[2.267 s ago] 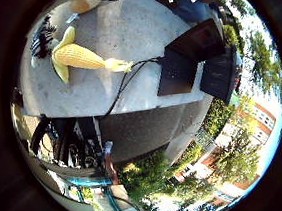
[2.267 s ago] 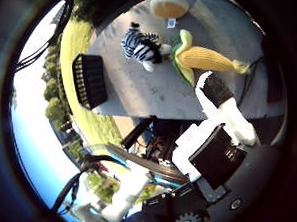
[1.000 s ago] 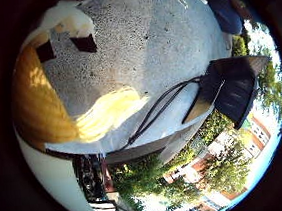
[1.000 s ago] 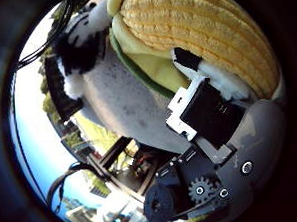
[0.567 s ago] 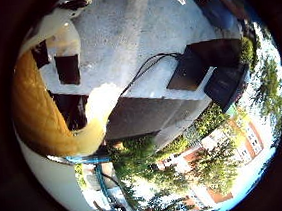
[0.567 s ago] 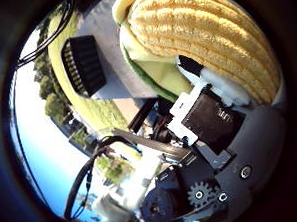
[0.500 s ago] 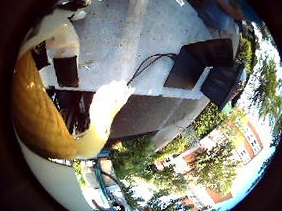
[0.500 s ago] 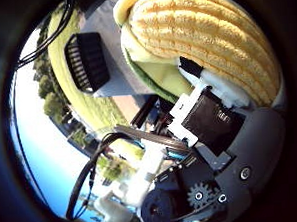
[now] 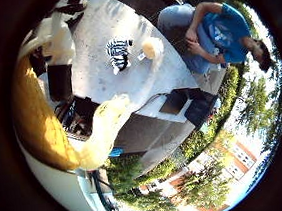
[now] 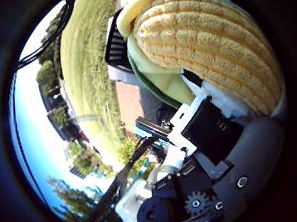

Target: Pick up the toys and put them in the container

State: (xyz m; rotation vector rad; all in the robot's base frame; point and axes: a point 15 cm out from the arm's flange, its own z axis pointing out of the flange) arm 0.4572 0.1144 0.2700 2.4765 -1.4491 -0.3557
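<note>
My hand (image 10: 210,138) is shut on the plush corn cob (image 10: 210,52), whose yellow kernels and green husk fill the thumb side view close to the palm. The same corn (image 9: 37,125) curves past a white and black finger (image 9: 58,58) in the little finger side view. A striped zebra toy (image 9: 118,53) and a round tan toy (image 9: 151,47) lie side by side on the grey table (image 9: 99,84), well below the hand. A black slatted container (image 10: 116,45) shows just beyond the corn's tip.
A person in a blue shirt (image 9: 219,27) sits at the table's far side, not touching the toys. Two black boxes (image 9: 187,105) stand at the table's edge. Grass (image 10: 86,69), trees and buildings surround the table.
The hand has risen and turned with the corn still held. The table now lies farther away, and the zebra, the tan toy and the seated person have come into view.
</note>
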